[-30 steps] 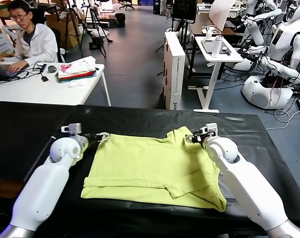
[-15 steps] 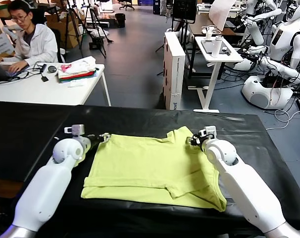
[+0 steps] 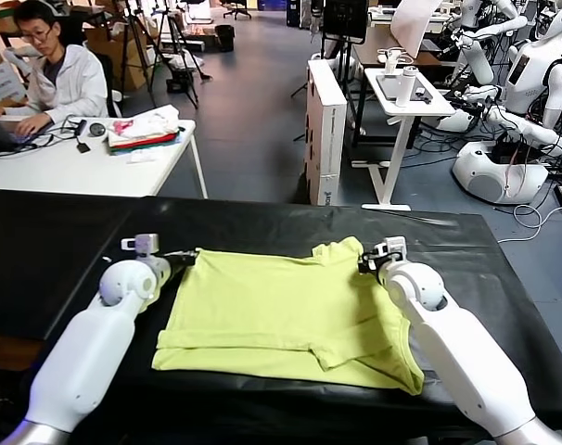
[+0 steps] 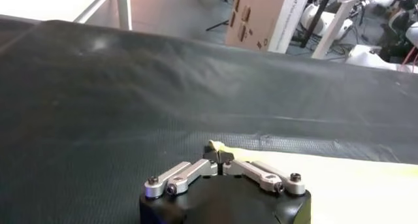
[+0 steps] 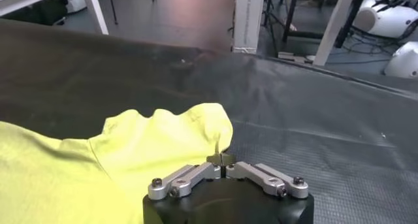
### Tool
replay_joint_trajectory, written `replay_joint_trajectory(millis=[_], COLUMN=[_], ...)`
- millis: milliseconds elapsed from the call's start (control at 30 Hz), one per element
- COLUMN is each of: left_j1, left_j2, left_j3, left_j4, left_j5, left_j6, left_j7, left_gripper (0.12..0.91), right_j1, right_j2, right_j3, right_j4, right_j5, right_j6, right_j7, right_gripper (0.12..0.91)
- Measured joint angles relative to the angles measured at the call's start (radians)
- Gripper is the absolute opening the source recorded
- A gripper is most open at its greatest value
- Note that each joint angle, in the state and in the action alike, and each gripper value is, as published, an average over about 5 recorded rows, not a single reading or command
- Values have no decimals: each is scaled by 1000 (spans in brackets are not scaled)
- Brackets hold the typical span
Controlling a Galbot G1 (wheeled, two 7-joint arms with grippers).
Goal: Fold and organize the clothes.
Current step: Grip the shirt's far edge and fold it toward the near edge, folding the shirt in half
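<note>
- Left tool (image 4: 219, 159) pinches lime-yellow cotton T-shirt (image 3: 281, 311) corner; right tool (image 5: 222, 159) is closing on its far edge.
- You should lift both evenly, keeping cloth taut over black counter (image 3: 40, 250).

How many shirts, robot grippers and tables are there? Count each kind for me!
Shirts: 1, the yellow T-shirt
Grippers: 2, the left gripper and the right gripper, each at a far corner of the shirt
Tables: at least 3, the black table, the white table and the white standing desk
Total: at least 6
</note>
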Motion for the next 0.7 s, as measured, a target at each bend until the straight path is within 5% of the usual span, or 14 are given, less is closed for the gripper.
replay_joint_trajectory(millis=[100,267,333,600,700], left_j1=[41,132,172,319,366], left_j2=[15,40,50,76,87], left_j3=[-27,-82,-106,-193,-225], left_j4=[-62,-171,-213,-370,-420], left_j5=[-9,-24,-30,-34,-35], left_j6=[-3,-6,-7,-9,-6], left_j7=[0,2,2,1,-1], left_gripper=[894,907,907,907,907], right_j1=[-44,-147,-196,-359,-414], right_j2=[-21,-67,-86,-152,-175], right_j3=[29,82,104,171,192], right_j4=[60,172,215,349,396], right_j5=[8,22,27,43,42], right_j6=[-14,-64,-80,-148,-148], right_j7=[5,30,38,85,97], right_gripper=[643,248,159,145,228])
